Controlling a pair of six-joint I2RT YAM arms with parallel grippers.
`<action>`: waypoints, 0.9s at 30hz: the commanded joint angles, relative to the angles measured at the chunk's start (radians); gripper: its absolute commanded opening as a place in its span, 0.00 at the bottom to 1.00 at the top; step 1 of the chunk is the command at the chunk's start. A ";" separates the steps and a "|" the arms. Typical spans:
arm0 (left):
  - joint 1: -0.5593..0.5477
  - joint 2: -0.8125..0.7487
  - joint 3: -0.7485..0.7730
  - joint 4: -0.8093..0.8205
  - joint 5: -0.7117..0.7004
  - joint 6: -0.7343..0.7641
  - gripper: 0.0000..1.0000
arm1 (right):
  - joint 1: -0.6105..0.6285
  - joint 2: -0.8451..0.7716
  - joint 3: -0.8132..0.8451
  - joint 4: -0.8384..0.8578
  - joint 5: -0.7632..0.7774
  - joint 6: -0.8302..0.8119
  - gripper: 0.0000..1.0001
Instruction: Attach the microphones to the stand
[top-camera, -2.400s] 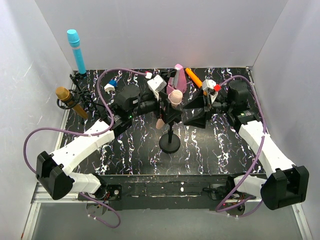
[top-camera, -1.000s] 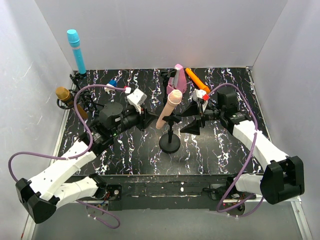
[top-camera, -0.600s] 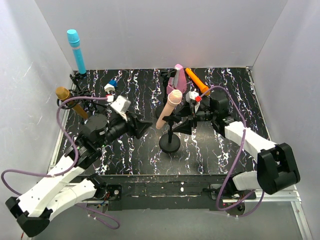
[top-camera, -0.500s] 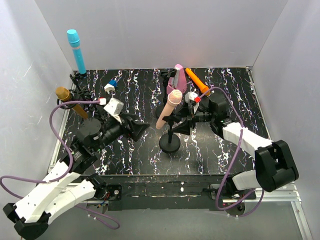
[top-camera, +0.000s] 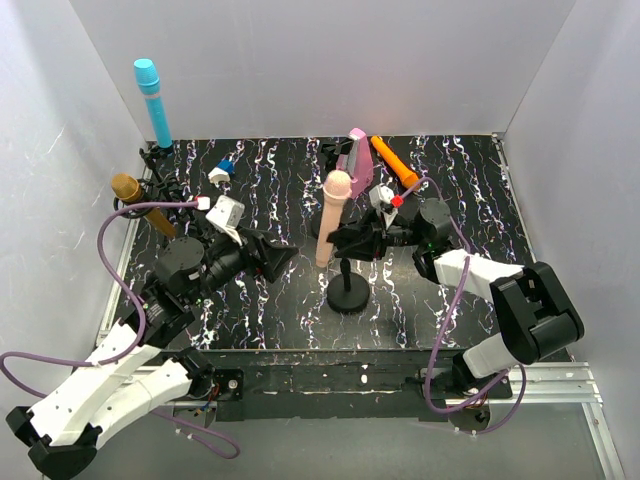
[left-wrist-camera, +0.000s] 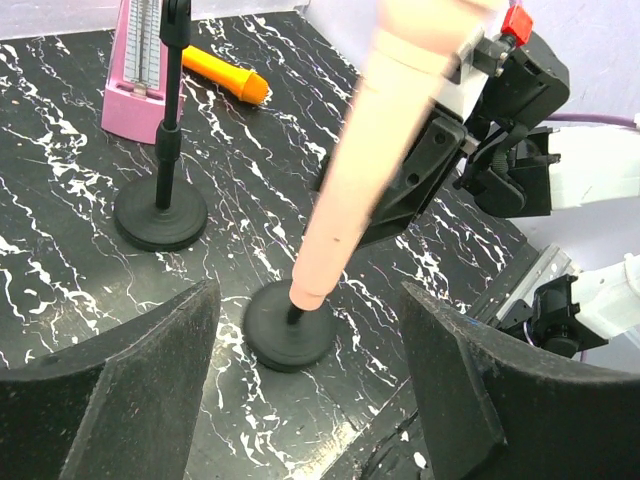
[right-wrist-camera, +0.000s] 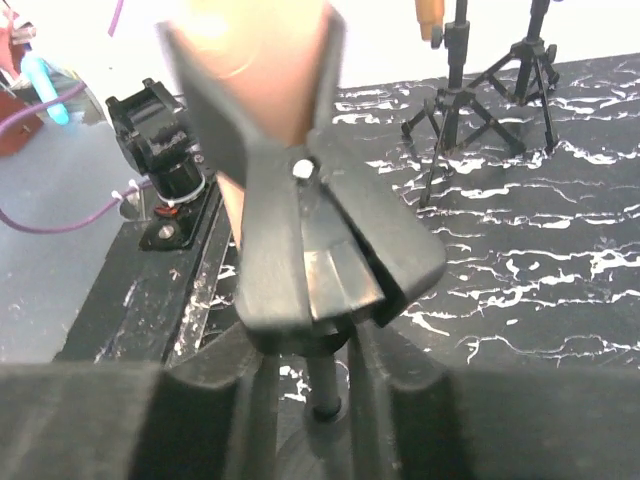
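The left claw (top-camera: 280, 260) has been drawn back from the middle of the table (top-camera: 460, 190) toward its own side and is now spread wide with nothing between its fingers. The pink-beige microphone (top-camera: 333, 215), which leaned to one side a moment ago, now stands nearly upright. It is seated in the clip (right-wrist-camera: 300, 270) on top of the round-based stand (top-camera: 348, 296), whose base has shifted a little to the right and nearer the arms. The right claw (top-camera: 350, 240) has been brought in close, and from its wrist camera its fingers appear to be pressed onto the clip's neck, one on each side of the rod. From this it is judged that the third microphone is fitted and is only being straightened, so one microphone remains to be done. As for what holds what, the cyan microphone (top-camera: 152, 100) is held upright in a tripod (top-camera: 160, 158) at the far left corner. The gold microphone (top-camera: 135, 198) is held at a slant in a second tripod (top-camera: 165, 195) just in front of it. The orange microphone (top-camera: 392, 160) lies loose on the table at the back, just beside a pink metronome (top-camera: 357, 160). A second round-based stand (left-wrist-camera: 160, 205) is seen close to the metronome, but its top is cut off in the left wrist camera's view and cannot be made out from above, so whether its clip is empty cannot be told.
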 joint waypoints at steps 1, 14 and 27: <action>0.000 0.005 0.025 -0.003 0.009 -0.002 0.71 | 0.000 -0.020 -0.001 0.102 -0.028 0.045 0.17; 0.000 -0.032 -0.010 0.014 0.031 0.006 0.71 | -0.420 -0.260 0.049 -0.172 -0.044 -0.012 0.01; -0.001 0.015 -0.013 0.038 0.058 0.038 0.72 | -0.723 -0.107 0.284 -0.413 0.374 -0.364 0.01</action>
